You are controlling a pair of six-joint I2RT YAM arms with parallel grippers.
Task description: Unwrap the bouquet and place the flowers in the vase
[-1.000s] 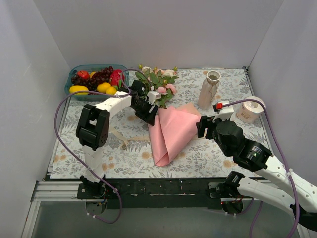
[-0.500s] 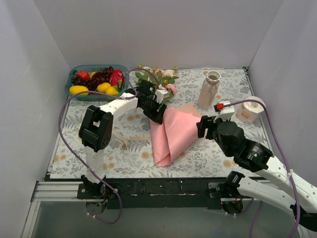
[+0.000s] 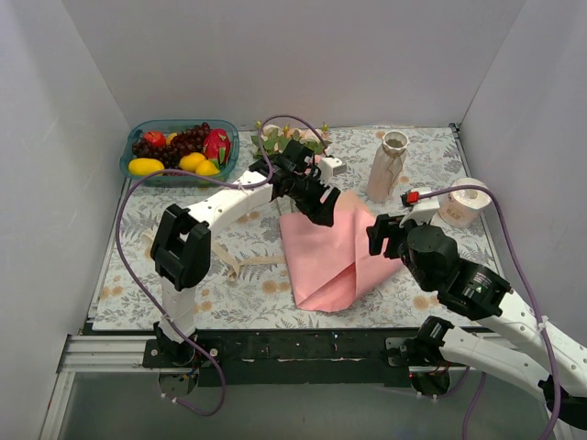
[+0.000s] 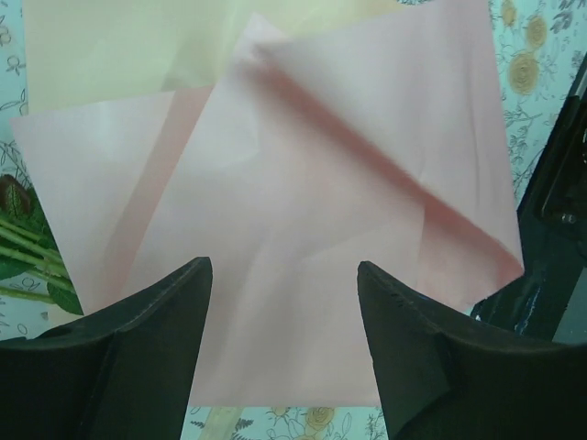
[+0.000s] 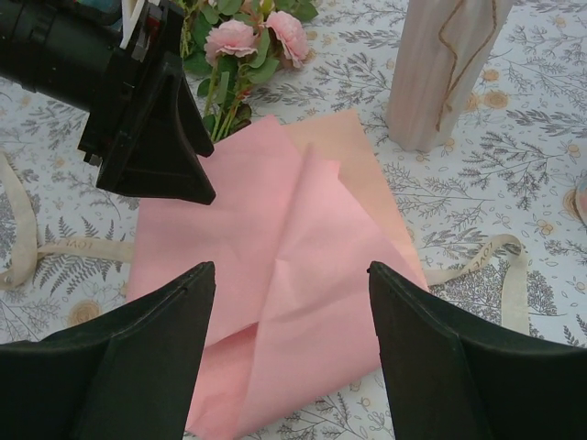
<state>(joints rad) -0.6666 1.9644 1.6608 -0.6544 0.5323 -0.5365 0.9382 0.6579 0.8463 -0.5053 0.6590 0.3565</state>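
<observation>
the left claw is released, its two dark fingers spread wide with nothing between them. directly under it lies the pink paper, opened out flat on the patterned table with a few fold lines across it. the fingertips are above the sheet, not touching it. a paler peach sheet pokes out from under the pink one, beyond the fingertips. off to one side of this claw, at the paper's edge, a few green stems show. the roses lie just behind the claw toward the back wall, pink blooms and leaves resting on the table, off the paper.

the right claw is released too, jaws wide and empty, hovering over the near part of the pink paper and facing the left claw across the sheet. the vase stands upright ahead and to the right of this claw, just beside the peach sheet's far corner. a cream ribbon lies loose on the table to its right, running up to the paper's edge. a tape roll sits further right of this claw, and a fruit tray sits well to the left of the left claw.
</observation>
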